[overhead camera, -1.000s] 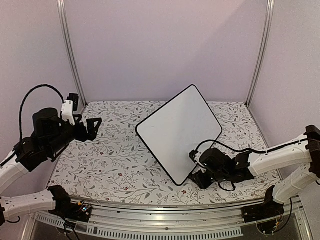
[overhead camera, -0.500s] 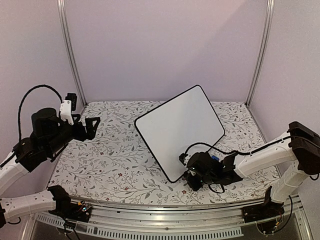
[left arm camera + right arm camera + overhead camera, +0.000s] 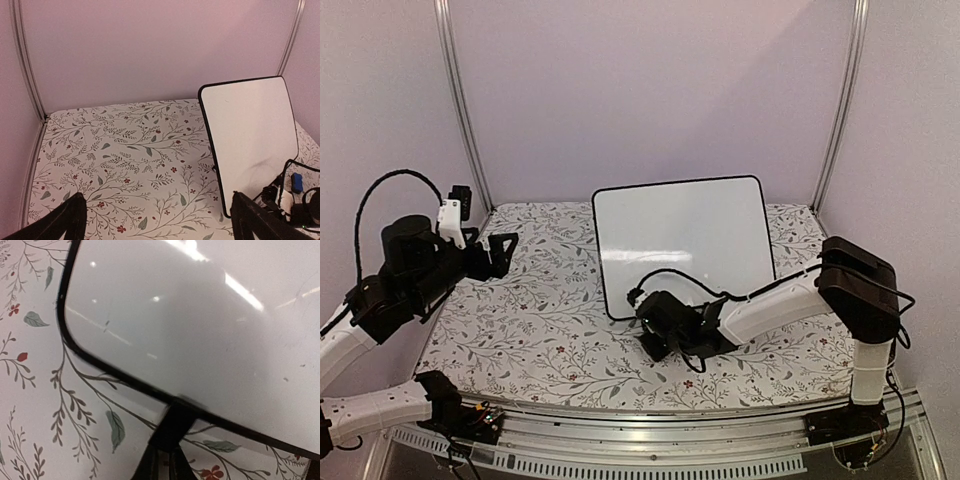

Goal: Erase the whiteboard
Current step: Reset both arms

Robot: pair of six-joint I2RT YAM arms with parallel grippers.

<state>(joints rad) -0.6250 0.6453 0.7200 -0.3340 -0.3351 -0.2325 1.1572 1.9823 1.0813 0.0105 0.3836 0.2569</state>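
Right fingers [image 3: 169, 437] closed, pinching whiteboard [image 3: 200, 325] rim

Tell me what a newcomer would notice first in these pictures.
The large, glossy whiteboard sits at the back middle of the flowered table. The right gripper is shut on its near rim, while the left gripper hangs open at the far left.

Dim pinkish light, whiteboard [image 3: 200, 330] glare

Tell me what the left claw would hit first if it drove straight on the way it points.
Probably the floral table cover, just left of the whiteboard. The open left claw aims down past its rim, though depth is unclear.
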